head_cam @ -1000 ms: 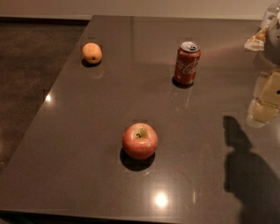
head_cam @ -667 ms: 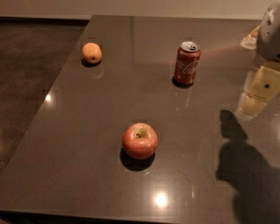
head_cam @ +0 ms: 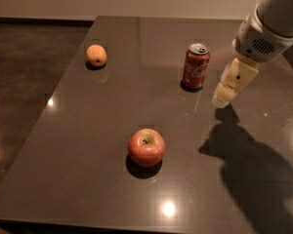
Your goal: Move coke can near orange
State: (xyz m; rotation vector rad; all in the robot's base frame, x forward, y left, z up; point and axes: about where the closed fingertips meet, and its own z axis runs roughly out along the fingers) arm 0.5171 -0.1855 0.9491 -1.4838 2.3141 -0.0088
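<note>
The red coke can (head_cam: 196, 66) stands upright on the dark table, right of centre. The orange (head_cam: 96, 55) lies at the table's far left, well apart from the can. My gripper (head_cam: 223, 94) hangs from the white arm at the upper right. It is just to the right of the can, a little above the tabletop, and holds nothing.
A red-yellow apple (head_cam: 146, 147) sits at the front middle of the table (head_cam: 78, 145). The table's left edge runs diagonally beside the dark floor. The arm's shadow falls on the table's right front part.
My arm and gripper have moved left toward the coke can. The can, orange and apple have not moved.
</note>
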